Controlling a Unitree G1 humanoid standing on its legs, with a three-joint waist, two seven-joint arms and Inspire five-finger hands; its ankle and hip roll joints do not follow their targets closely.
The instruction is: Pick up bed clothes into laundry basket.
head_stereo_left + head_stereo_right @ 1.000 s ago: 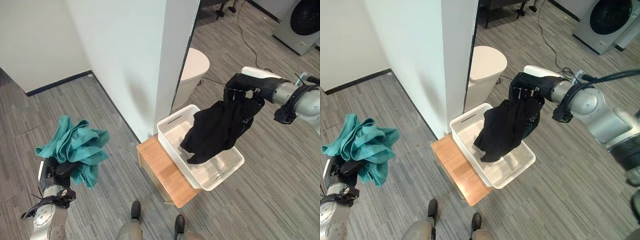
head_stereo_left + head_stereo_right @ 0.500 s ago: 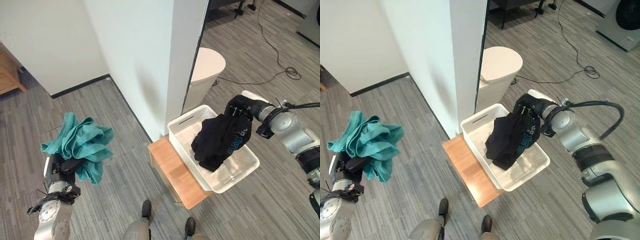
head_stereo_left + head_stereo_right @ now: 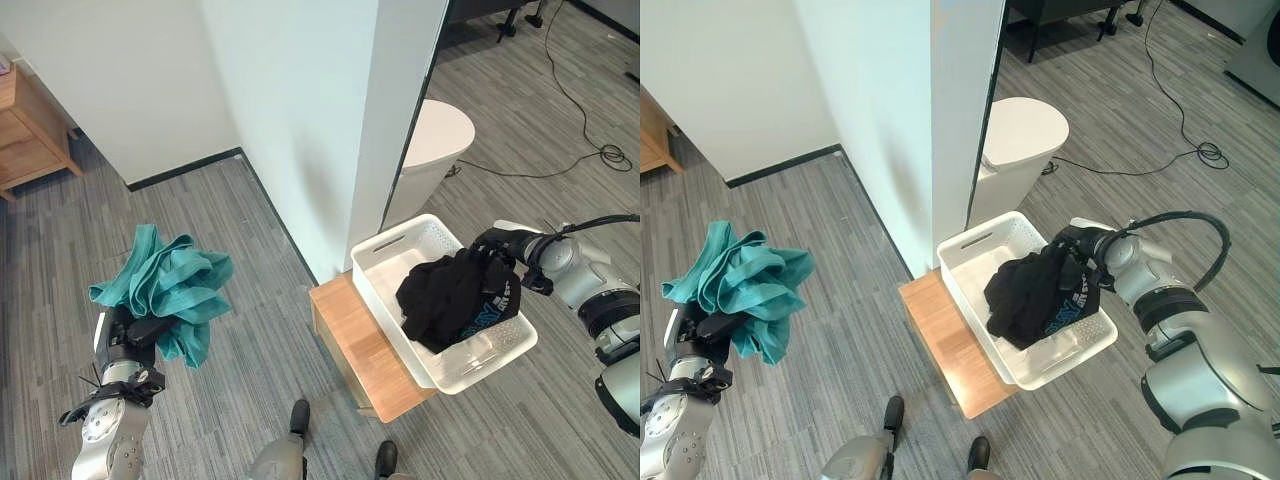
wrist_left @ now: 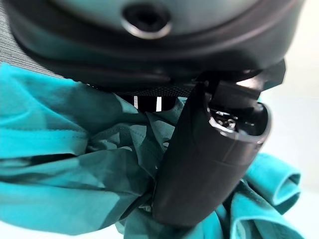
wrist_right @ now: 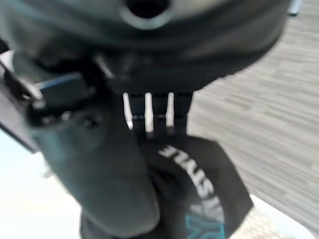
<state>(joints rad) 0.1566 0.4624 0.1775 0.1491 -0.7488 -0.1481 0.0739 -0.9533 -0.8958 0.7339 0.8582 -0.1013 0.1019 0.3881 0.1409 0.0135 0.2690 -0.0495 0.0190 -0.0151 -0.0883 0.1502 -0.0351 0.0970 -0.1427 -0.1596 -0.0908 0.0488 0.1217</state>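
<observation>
We have the right hand (image 3: 1072,243) curled on the black garment (image 3: 1032,294), which already lies in the white laundry basket (image 3: 970,247) on the low wooden stool (image 3: 352,348). The left hand (image 3: 128,338) grips the bunched teal cloth (image 3: 165,290) well off to the left, over the floor. Risks as we judge them: black cloth snags on the fingers at release and drags back out; basket overhangs the stool and could tip; teal bundle could slip in transit. Garment has white and teal lettering; we won't read it off.
</observation>
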